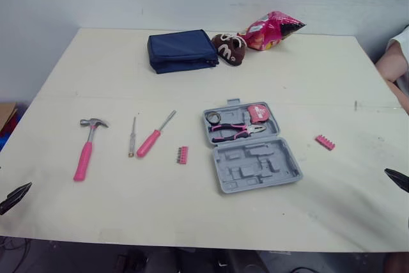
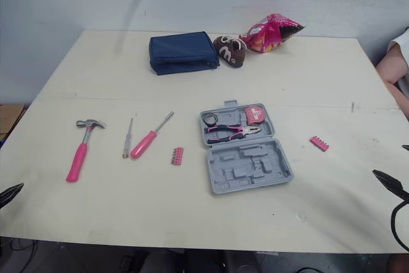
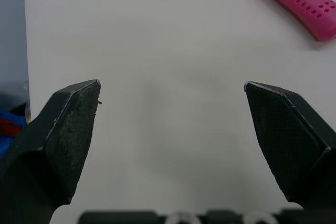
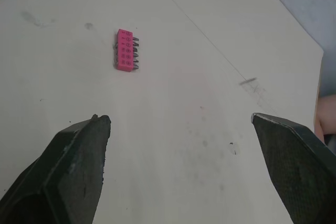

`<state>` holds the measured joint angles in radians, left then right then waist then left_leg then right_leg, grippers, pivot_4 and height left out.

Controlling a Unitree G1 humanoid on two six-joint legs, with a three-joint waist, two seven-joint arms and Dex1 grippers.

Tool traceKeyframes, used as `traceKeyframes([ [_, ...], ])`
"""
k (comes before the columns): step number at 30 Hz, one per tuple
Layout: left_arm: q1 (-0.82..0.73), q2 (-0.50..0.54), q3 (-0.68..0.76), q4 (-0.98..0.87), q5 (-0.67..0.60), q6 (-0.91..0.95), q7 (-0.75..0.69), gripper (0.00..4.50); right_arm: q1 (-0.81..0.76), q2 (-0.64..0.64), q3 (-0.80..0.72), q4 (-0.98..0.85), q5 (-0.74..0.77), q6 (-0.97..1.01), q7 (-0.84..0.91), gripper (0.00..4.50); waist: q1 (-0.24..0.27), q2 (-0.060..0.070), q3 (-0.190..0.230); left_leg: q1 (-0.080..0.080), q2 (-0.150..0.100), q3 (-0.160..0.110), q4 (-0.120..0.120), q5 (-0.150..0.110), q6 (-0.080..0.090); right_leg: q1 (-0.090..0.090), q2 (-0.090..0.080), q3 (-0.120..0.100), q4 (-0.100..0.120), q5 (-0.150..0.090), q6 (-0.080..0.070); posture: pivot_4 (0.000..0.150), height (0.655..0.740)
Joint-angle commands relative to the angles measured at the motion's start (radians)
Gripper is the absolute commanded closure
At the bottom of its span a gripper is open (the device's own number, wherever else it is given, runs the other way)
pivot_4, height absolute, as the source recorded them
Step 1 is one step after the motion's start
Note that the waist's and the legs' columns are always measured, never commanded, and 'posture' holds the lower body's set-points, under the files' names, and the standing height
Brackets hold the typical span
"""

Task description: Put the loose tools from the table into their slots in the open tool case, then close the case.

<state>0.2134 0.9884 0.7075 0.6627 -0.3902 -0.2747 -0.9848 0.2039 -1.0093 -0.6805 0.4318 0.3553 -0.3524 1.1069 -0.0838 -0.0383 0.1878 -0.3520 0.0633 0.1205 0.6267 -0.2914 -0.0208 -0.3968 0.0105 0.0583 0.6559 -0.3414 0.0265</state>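
Both pincers are spread wide and empty; nothing has been gripped. The left gripper (image 3: 172,85) is held far to the left of the open tool case (image 1: 255,167), on its near side. The right gripper (image 4: 179,118) is held to the case's right, also nearer the robot.

In the case's far half, pliers (image 1: 236,129) and a tape measure (image 1: 258,112) are already seated. The near half's moulded slots are bare.

Left of the case, going outward, a bit holder (image 1: 183,155), a pink-handled screwdriver (image 1: 153,137), a thin screwdriver (image 1: 132,136) and a hammer (image 1: 86,148) are laid out. A second bit holder (image 4: 126,51) is found just right of the case, between it and the right gripper, so that arm is judged the nearer one. Its long axis runs roughly crosswise to the line between the fingertips, so a pinch across the short width is favoured.

The hammer's handle is aimed toward the left gripper, head away.

The separate bits are given by the right wrist view; the eye views leave them a plain pink bar but give the whole layout.
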Motion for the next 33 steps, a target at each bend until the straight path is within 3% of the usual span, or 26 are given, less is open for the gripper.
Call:
traceKeyframes([
  [1, 0.045, -0.028, 0.023, -0.213, -0.072, 0.072, 0.01, 0.05, -0.049, -0.008, 0.029, -0.06, 0.051, 0.062, 0.02, 0.0, 0.0, 0.0, 0.0, 0.0, 0.0, 0.0, 0.0, 0.0, 0.0, 0.0, 0.0, 0.0, 0.0, 0.0, 0.0, 0.15, 0.74],
  [3, 0.087, -0.083, -0.002, -0.493, -0.182, 0.218, 0.018, 0.05, -0.097, 0.005, 0.104, -0.16, 0.1, 0.166, 0.042, 0.0, -0.007, 0.0, 0.0, 0.0, 0.0, 0.0, 0.0, 0.0, 0.0, 0.0, -0.001, 0.0, 0.0, 0.0, 0.0, 0.15, 0.74],
  [6, 0.12, -0.109, -0.078, -0.768, -0.185, 0.302, 0.033, 0.05, -0.156, 0.013, 0.187, -0.276, 0.13, 0.27, 0.051, 0.0, -0.007, -0.001, 0.0, 0.0, 0.0, 0.0, 0.003, 0.0, 0.0, 0.002, -0.001, 0.0, 0.001, 0.002, 0.003, 0.15, 0.74],
  [15, -0.083, -0.17, -0.377, -1.096, -0.126, 0.587, 0.264, 0.05, -0.365, 0.045, 0.386, -0.259, 0.055, 0.369, 0.042, 0.0, 0.004, 0.003, 0.001, -0.001, -0.001, 0.0, 0.004, 0.003, 0.002, 0.003, -0.001, 0.0, 0.001, 0.002, 0.005, 0.15, 0.74],
  [16, -0.112, -0.176, -0.416, -1.111, -0.109, 0.616, 0.285, 0.02, -0.388, 0.052, 0.403, -0.243, 0.046, 0.366, 0.045, 0.24, 0.003, 0.003, 0.001, -0.001, -0.001, 0.0, 0.004, 0.003, 0.002, 0.003, -0.001, 0.0, 0.001, 0.003, 0.005, 0.15, 0.74],
  [18, -0.181, -0.202, -0.505, -1.139, -0.091, 0.658, 0.305, 0.58, -0.43, 0.067, 0.442, -0.207, 0.014, 0.351, 0.043, 0.79, 0.003, 0.003, 0.001, -0.001, -0.001, 0.0, 0.005, 0.003, 0.002, 0.003, -0.001, 0.0, 0.0, 0.003, 0.006, 0.15, 0.74],
  [25, -0.365, -0.316, -0.75, -1.134, -0.004, 0.819, 0.392, 3.66, -0.525, 0.132, 0.56, -0.109, -0.12, 0.265, 0.001, 4.3, 0.0, 0.003, 0.001, -0.001, -0.001, 0.0, 0.005, 0.005, -0.001, 0.002, 0.0, 0.001, 0.002, 0.003, 0.006, 0.15, 0.74],
  [27, -0.399, -0.327, -0.795, -1.12, 0.024, 0.856, 0.4, 4.41, -0.547, 0.148, 0.579, -0.083, -0.146, 0.252, -0.019, 4.5, 0.0, 0.003, 0.001, -0.001, -0.001, 0.0, 0.006, 0.006, -0.003, 0.002, 0.0, 0.001, 0.002, 0.003, 0.006, 0.15, 0.74],
  [33, -0.547, -0.464, -0.99, -1.009, 0.148, 0.914, 0.441, 4.41, -0.658, 0.224, 0.647, 0.097, -0.25, 0.163, -0.091, 4.5, 0.001, 0.003, 0.001, -0.001, -0.002, 0.0, 0.009, 0.008, -0.002, 0.003, 0.0, 0.002, 0.003, 0.004, 0.009, 0.15, 0.74],
])
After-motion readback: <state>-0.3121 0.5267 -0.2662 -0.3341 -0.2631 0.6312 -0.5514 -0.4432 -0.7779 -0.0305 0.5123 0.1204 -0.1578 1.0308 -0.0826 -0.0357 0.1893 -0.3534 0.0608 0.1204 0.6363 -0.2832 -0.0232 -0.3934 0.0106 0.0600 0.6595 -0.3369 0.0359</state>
